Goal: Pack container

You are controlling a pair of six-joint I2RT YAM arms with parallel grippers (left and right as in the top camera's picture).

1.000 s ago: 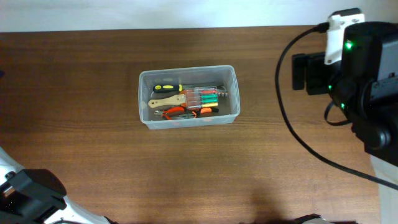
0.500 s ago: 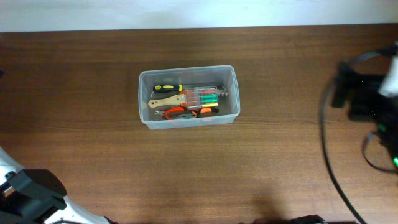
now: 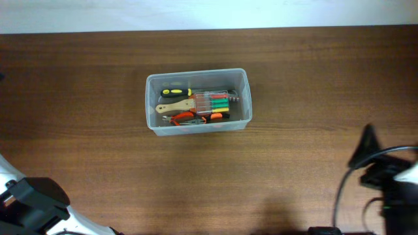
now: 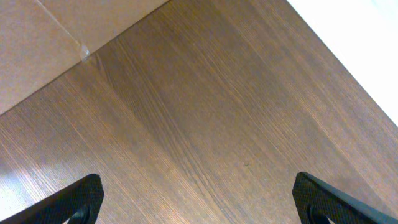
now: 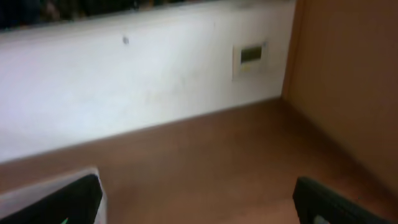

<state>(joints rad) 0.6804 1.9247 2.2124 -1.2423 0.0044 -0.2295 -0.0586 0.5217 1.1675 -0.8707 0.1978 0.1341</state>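
Overhead: dark wood-grain table (image 3: 98, 163) seen, white strip (image 3: 196, 13) along 12 o'clock edge. Clear rimmed container (image 3: 151, 104) set near centre, toward 12 o'clock, hand tools (image 3: 196, 104) lying inside. Left gripper (image 4: 196, 186), right gripper (image 5: 196, 190): spread wide, nothing held.

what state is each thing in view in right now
clear rectangular plastic container, upright, no lid on it, partly filled
assorted hand tools, lying flat inside the container
left gripper, open, holding nothing
right gripper, open, holding nothing
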